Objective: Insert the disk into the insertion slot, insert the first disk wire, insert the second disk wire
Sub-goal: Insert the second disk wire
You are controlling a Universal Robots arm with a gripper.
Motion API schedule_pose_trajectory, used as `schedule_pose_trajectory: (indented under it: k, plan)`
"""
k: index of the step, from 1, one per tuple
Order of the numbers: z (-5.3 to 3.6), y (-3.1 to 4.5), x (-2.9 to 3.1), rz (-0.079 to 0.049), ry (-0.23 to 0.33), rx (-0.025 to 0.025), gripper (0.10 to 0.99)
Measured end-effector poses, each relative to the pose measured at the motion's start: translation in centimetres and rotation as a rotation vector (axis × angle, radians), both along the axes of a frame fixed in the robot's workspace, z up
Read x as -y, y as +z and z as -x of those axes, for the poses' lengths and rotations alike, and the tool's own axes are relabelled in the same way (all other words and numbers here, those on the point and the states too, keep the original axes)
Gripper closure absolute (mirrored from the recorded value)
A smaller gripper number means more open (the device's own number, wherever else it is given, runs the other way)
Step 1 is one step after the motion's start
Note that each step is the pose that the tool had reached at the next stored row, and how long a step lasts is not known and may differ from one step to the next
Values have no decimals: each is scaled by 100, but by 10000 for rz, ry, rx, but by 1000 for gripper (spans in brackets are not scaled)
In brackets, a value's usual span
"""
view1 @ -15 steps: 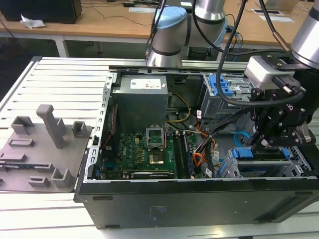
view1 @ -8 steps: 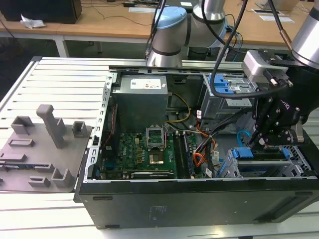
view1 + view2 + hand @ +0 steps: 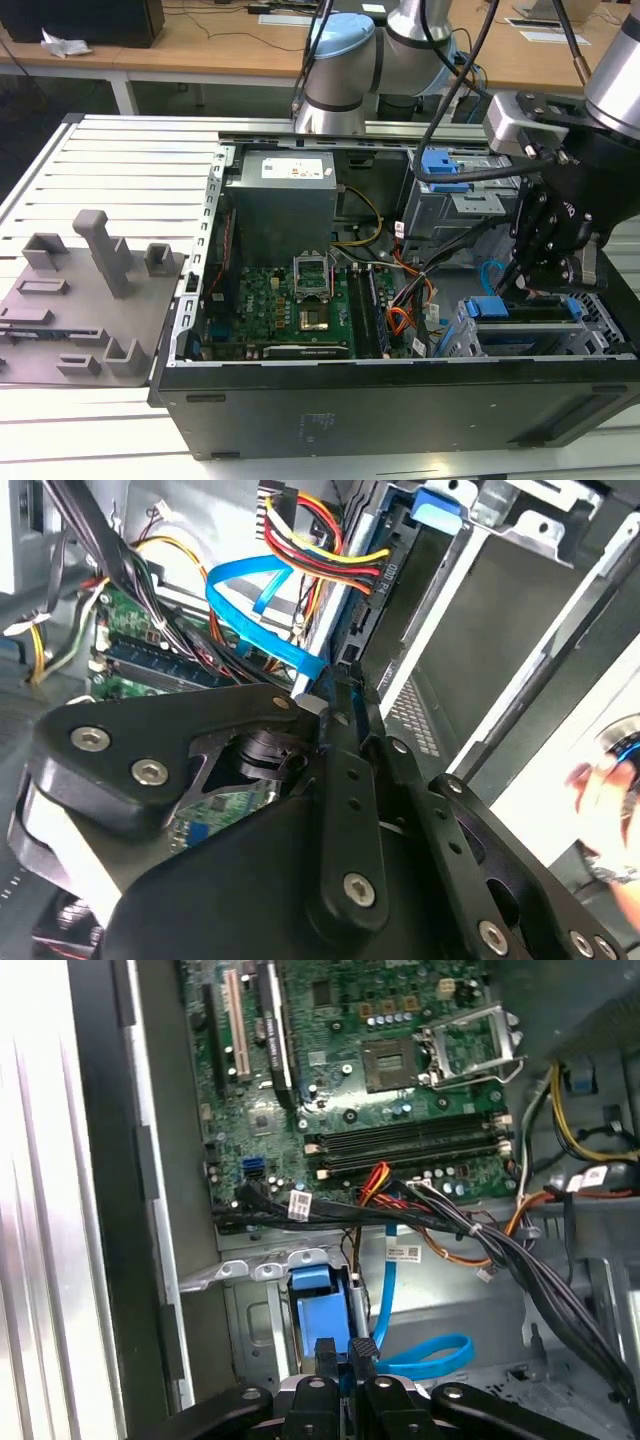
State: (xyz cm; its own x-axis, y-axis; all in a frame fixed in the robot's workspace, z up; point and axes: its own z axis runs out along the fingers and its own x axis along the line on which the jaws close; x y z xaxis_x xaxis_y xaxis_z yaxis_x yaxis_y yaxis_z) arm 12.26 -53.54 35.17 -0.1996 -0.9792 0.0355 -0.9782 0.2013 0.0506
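A ribbed white table (image 3: 120,150) carries the work, with wooden desks (image 3: 200,45) behind it. At the exterior view's left a grey moulded fixture tray (image 3: 85,300) sits on the slats, a tall grey post rising from it. Beside it lies the open black computer case (image 3: 380,400), its green motherboard (image 3: 290,305) in the middle and a grey power supply box (image 3: 280,205) behind that.

Towards the exterior view's right, the robot arm (image 3: 340,70) reaches down into the case's corner, where the gripper (image 3: 548,262) hangs just above the insertion slot (image 3: 480,335). The jaws are drawn nearly together; in both wrist views the black fingertips (image 3: 345,1352) pinch a small dark plug at the end of the second disk wire (image 3: 425,1355), though how firmly they grip it is hard to judge, since the linkage covers much of the contact.

That wire is thin, flat and light blue (it curls in a loop on the case floor in the first wrist view) and runs up past a bundle of black cables (image 3: 400,1215). In the second wrist view the wire (image 3: 250,605) bends down to the fingertips beside a red, yellow and black power lead (image 3: 310,540).

The disk (image 3: 520,310) already sits in the slot, its bright blue carrier (image 3: 320,1305) right by the fingertips.
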Motion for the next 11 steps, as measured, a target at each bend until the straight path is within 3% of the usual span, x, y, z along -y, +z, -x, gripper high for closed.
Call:
schedule_pose_trajectory:
  k: [2, 11]
  plan:
    - [0, -1, 0, 2, -532, 0, 925]
    - [-10, -8, -5, 1, -569, 0, 925]
